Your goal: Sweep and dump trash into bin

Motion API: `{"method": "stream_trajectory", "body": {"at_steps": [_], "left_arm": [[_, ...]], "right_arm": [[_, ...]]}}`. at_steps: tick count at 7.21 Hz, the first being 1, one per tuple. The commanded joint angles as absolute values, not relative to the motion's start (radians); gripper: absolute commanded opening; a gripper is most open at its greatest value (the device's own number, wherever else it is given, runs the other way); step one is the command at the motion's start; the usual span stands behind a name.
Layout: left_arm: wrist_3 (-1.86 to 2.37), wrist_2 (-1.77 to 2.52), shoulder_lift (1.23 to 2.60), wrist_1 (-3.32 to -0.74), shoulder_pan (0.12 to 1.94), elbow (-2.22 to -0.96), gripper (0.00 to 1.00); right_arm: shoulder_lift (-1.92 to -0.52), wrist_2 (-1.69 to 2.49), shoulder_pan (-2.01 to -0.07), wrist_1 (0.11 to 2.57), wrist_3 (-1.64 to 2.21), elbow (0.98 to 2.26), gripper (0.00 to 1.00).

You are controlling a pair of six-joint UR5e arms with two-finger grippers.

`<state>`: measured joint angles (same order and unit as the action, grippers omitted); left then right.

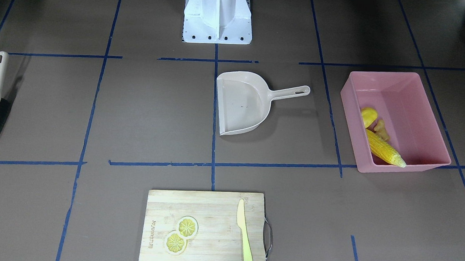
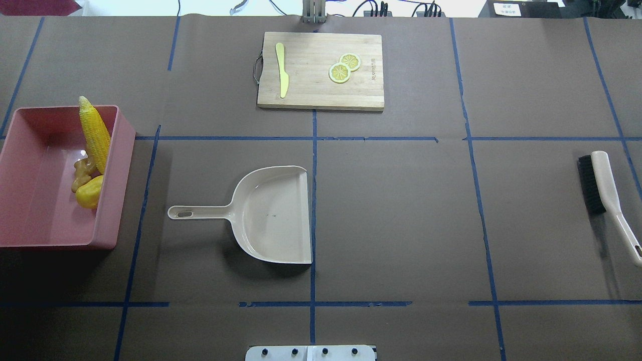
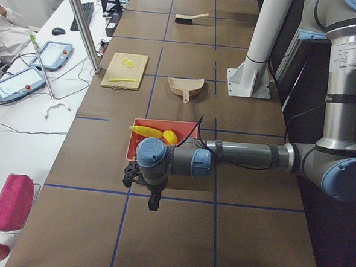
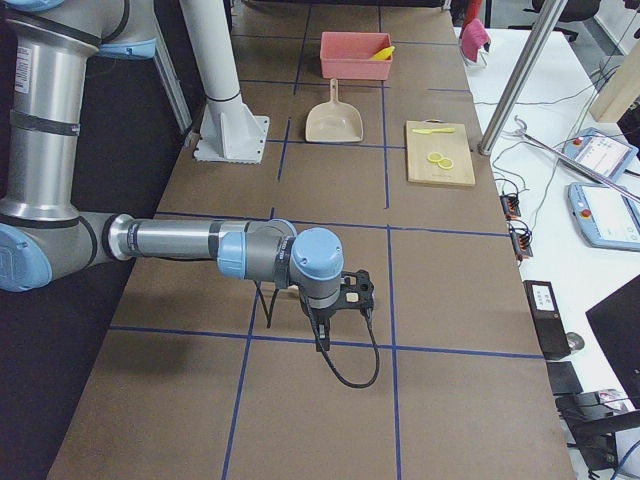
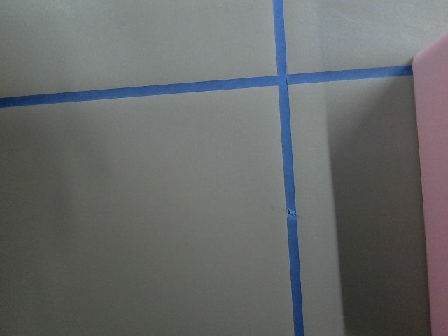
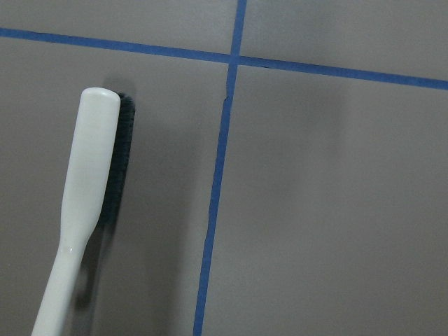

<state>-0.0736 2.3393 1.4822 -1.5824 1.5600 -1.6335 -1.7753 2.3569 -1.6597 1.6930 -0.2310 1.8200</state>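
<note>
- Overhead exterior is showing you the corn cob [image 2: 95, 134], lumpy yellow piece [image 2: 89, 194] and half-hidden ginger root [image 2: 80, 176] lying inside the bin [image 2: 123, 170], at the left.
- Only side views are catching the left gripper [image 3: 154, 201] and right gripper [image 4: 322, 336]; you cannot tell their opening, but both hold nothing.
</note>
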Motion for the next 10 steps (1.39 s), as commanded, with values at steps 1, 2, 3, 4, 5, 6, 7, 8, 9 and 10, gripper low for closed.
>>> {"method": "stream_trajectory", "body": {"at_steps": [1,2,3,4,5,6,7,8,9,10], "left_arm": [[-0.074,2.339,1.482,-1.583,1.56,-1.637,1.0],[-0.08,2.338,1.482,-1.583,1.559,-1.64,1.0],[-0.083,2.338,1.483,-1.586,1.559,-1.64,1.0],[-0.083,2.338,1.483,-1.586,1.559,-1.64,1.0],[-0.083,2.339,1.483,-1.588,1.559,-1.641,1.0],[-0.083,2.338,1.483,-1.588,1.554,-1.638,1.0],[-0.083,2.338,1.482,-1.585,1.554,-1.638,1.0],[-0.083,2.338,1.48,-1.585,1.552,-1.638,1.0],[-0.083,2.338,1.482,-1.586,1.552,-1.635,1.0],[-0.083,2.338,1.482,-1.586,1.552,-1.637,1.0]], "right_arm": [[-1.784,2.35,-1.667,1.727,-0.227,1.822,1.0],[-1.783,2.347,-1.646,1.691,-0.174,1.824,1.0],[-1.787,2.336,-1.622,1.633,-0.113,1.816,1.0],[-1.79,2.336,-1.609,1.614,-0.086,1.815,1.0],[-1.79,2.336,-1.602,1.614,-0.086,1.815,1.0],[-1.79,2.338,-1.6,1.614,-0.084,1.815,1.0],[-1.789,2.341,-1.597,1.614,-0.084,1.816,1.0],[-1.789,2.339,-1.583,1.614,-0.083,1.815,1.0],[-1.789,2.341,-1.572,1.614,-0.083,1.816,1.0],[-1.789,2.341,-1.569,1.614,-0.083,1.816,1.0]]}}
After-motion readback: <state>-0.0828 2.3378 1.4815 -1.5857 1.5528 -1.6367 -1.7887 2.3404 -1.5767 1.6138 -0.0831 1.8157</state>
